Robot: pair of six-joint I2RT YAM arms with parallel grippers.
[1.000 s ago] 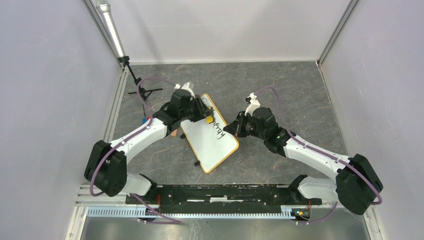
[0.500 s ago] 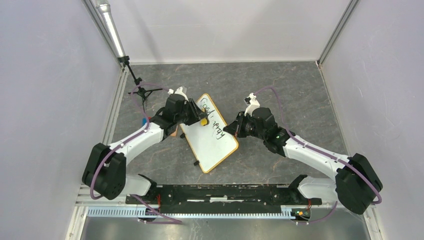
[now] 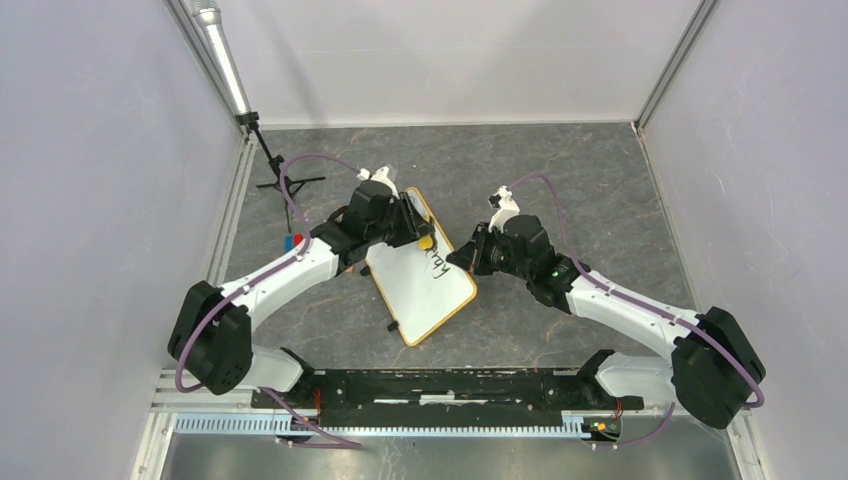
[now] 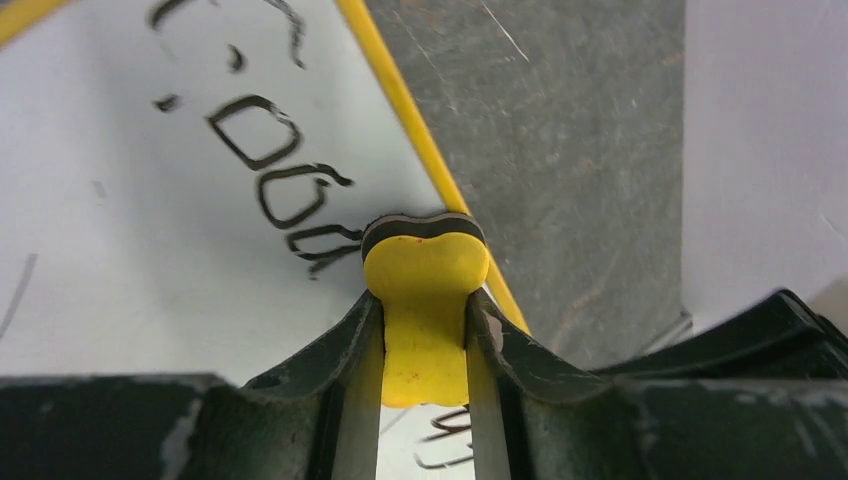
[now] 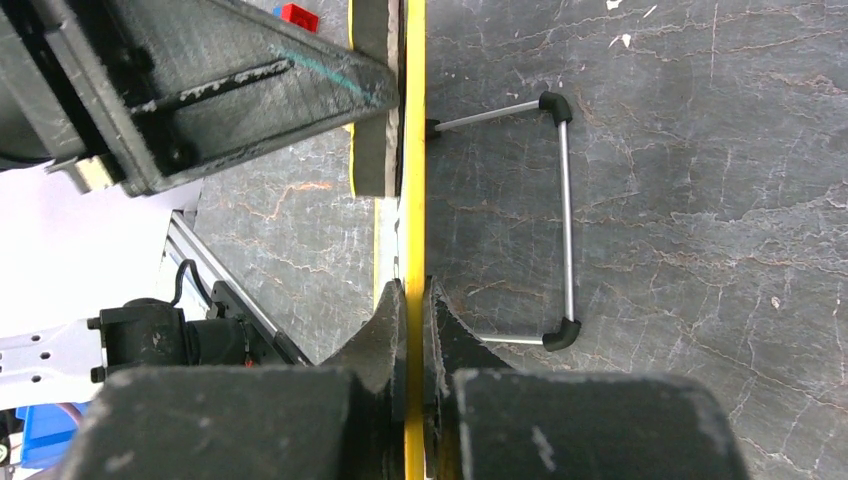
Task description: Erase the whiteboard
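Observation:
The whiteboard [image 3: 418, 292] lies tilted on the grey table, with black handwriting [image 3: 437, 262] near its upper right. My left gripper [image 3: 421, 238] is shut on a yellow eraser [image 3: 427, 241] with a black felt base and hovers over the board's upper end. In the left wrist view the eraser [image 4: 425, 285] sits between my fingers [image 4: 340, 350], its felt against the white surface [image 4: 120, 230] beside the writing [image 4: 265, 170] and the yellow frame [image 4: 420, 150]. My right gripper [image 3: 468, 258] is shut on the board's right edge; its frame [image 5: 414, 150] runs edge-on between the jaws of the gripper [image 5: 414, 295].
A small black tripod [image 3: 283, 182] stands at the back left by the wall. A small red and blue item [image 3: 292, 240] lies beside the left arm. The board's wire stand [image 5: 563, 220] sticks out under it. Enclosure walls close both sides; a metal rail [image 3: 430, 385] runs along the near edge.
My left gripper swung left with the eraser, then back right over the board's upper end, now covering the top word. The right gripper and board stayed put.

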